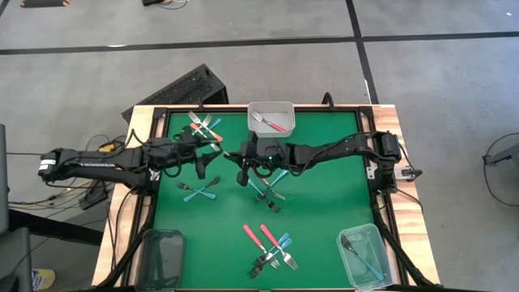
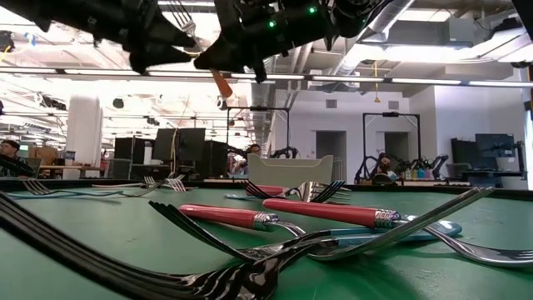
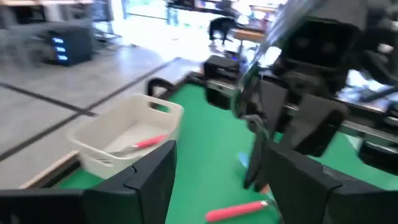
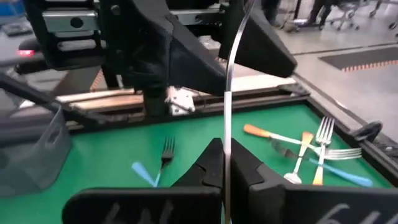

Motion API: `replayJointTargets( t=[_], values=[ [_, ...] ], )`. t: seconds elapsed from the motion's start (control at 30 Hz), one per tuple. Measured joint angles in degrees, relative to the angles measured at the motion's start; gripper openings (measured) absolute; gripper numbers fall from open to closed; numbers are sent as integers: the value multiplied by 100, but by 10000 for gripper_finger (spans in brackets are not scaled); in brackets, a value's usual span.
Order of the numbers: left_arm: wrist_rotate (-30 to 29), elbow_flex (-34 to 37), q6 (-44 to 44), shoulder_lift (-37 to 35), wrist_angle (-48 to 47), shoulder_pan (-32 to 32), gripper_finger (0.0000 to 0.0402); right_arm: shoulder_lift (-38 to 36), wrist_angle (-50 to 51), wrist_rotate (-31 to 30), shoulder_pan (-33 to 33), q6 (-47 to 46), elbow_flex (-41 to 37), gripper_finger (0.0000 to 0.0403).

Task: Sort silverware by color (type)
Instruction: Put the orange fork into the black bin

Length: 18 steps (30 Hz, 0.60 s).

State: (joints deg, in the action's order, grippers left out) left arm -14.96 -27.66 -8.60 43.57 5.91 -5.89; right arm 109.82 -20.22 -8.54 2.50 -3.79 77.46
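Above the green mat's middle, my right gripper [image 1: 245,166] [image 4: 225,148] is shut on an orange-handled fork [image 4: 227,93]. My left gripper [image 1: 201,165] [image 3: 214,158] faces it a little way off, open, with nothing between its fingers. More silverware lies on the mat: a heap at the far left [image 1: 203,126], two crossed teal forks [image 1: 200,191], a heap under the right gripper [image 1: 272,188], and pink and teal forks near the front [image 1: 272,247]. A pink fork [image 1: 272,123] lies in the white tub [image 1: 253,108]. My right gripper pinches the fork between its two fingers, which come nearly level from the table's right. The silver metal part [image 4: 226,134] rises out of the fingers and the orange handle [image 2: 221,83] hangs below them. The fork stands roughly upright, lifted clear of the mat.
A clear tub [image 1: 162,238] stands at the near left corner. Another [image 1: 362,235] at the near right holds a teal fork. Wooden edges and a black frame border the mat. People and desks show in the room beyond the table.
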Motion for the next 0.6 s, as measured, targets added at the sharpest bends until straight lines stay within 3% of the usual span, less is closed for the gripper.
replayJointTargets(
  t=[0.1,0.23,0.6],
  values=[
    [408,15,67,152,319,5,218,4,-81,-10,9,-2,-4,16],
    [488,29,86,256,478,7,194,4,-99,-16,33,-7,3,16],
    [431,22,348,245,819,15,71,4,-137,243,-52,68,3,18]
  ],
)
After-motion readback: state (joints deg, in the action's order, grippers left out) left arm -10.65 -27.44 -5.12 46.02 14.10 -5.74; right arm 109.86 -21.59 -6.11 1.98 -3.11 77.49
